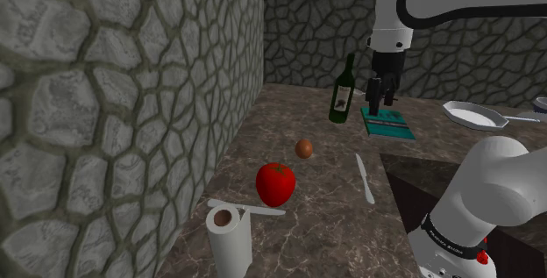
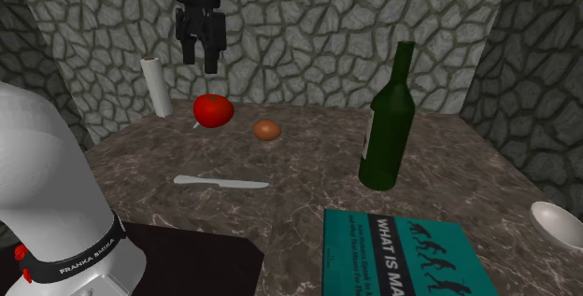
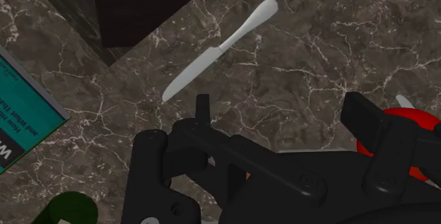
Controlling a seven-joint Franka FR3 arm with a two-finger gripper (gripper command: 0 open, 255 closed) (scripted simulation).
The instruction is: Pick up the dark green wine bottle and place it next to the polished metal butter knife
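White arm [image 1: 491, 184], dark joints [image 2: 73, 247], black claw [image 2: 200, 61]

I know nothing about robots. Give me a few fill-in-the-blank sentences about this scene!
The bottle is dark ___.
The fingers are ___ and hold nothing.
The knife lies ___ on the counter.
A teal ___ lies near the bottle.
Missing: green; open; flat; book.

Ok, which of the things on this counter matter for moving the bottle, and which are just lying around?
For the job:
dark green wine bottle
butter knife
hand, open above the counter

Just lying about:
red tomato
brown egg
paper towel roll
second knife near the roll
teal book
white pan
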